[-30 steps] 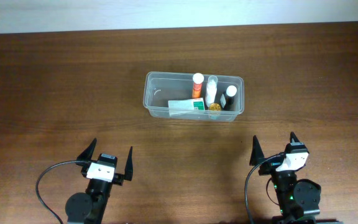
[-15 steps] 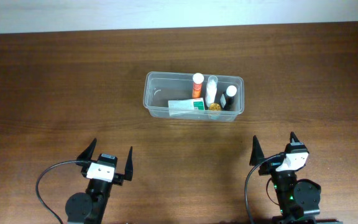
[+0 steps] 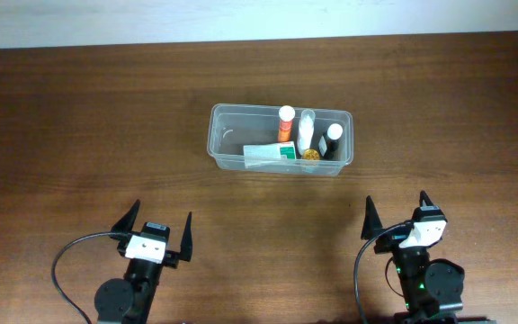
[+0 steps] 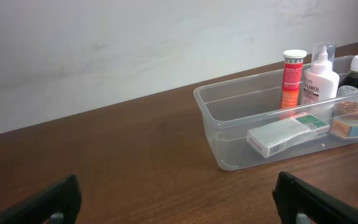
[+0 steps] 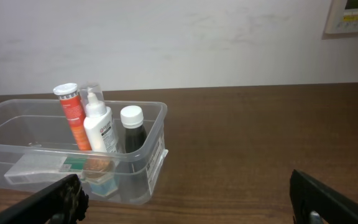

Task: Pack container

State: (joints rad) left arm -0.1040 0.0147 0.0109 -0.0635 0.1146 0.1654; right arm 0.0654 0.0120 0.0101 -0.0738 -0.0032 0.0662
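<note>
**A:** How do the left fingers (image 3: 129, 219) stand?

**B:** They stand wide apart with nothing between them, low at the near left of the wooden surface (image 3: 79, 117). The right fingers (image 3: 368, 216) are the same at the near right, spread and holding nothing.

**A:** And the container (image 3: 227, 135)?

**B:** It sits well ahead of both arms, toward the far side and about midway between them. Neither arm touches it.

**A:** What does it hold?

**B:** In its right half, an orange tube (image 3: 286, 121), a white bottle (image 3: 307, 133) and a dark bottle (image 3: 333, 140) stand upright in a row. A white and green box (image 3: 271, 153) lies flat in front of them along the near wall. A small amber-lidded jar (image 3: 311, 155) sits just beside the box's right end.
</note>
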